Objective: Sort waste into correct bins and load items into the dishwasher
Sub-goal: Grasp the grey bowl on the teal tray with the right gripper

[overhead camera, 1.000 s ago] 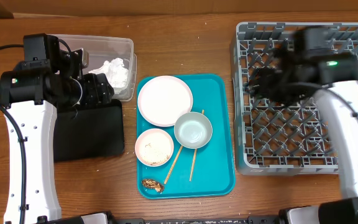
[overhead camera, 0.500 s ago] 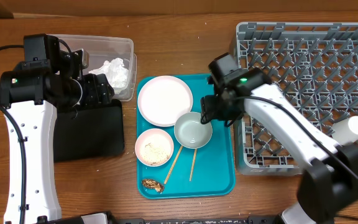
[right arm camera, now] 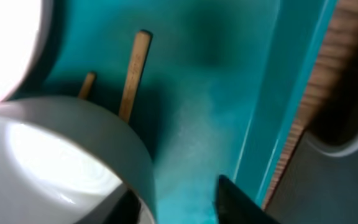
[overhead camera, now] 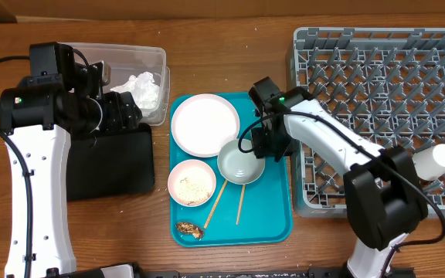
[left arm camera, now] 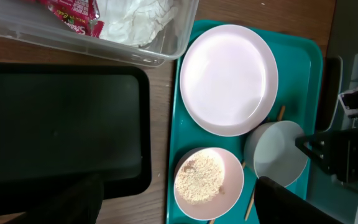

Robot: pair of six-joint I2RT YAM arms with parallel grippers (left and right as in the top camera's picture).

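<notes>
My right gripper (overhead camera: 264, 147) is open and straddles the right rim of the grey-blue bowl (overhead camera: 238, 164) on the teal tray; in the right wrist view one finger is inside the bowl (right arm camera: 55, 149) and one outside (right arm camera: 182, 202). Chopsticks (overhead camera: 239, 203) lie partly under the bowl. The white plate (overhead camera: 205, 123) and the small white bowl with rice (overhead camera: 192, 183) sit beside it, with a brown scrap (overhead camera: 189, 228) below. The white cup (overhead camera: 439, 160) lies in the dish rack (overhead camera: 377, 116). My left gripper (overhead camera: 120, 114) is open and empty, over the clear tub (overhead camera: 130, 54) and black tray (overhead camera: 110, 166).
The clear tub holds crumpled tissue (overhead camera: 144, 85) and a red wrapper (left arm camera: 73, 11). The teal tray (overhead camera: 273, 224) lies between the black tray and the rack. The rack's left wall stands close to my right gripper.
My right arm swung from over the rack to the teal tray, leaving the cup lying in the rack, and lowered onto the grey-blue bowl's rim. The left arm has not moved.
</notes>
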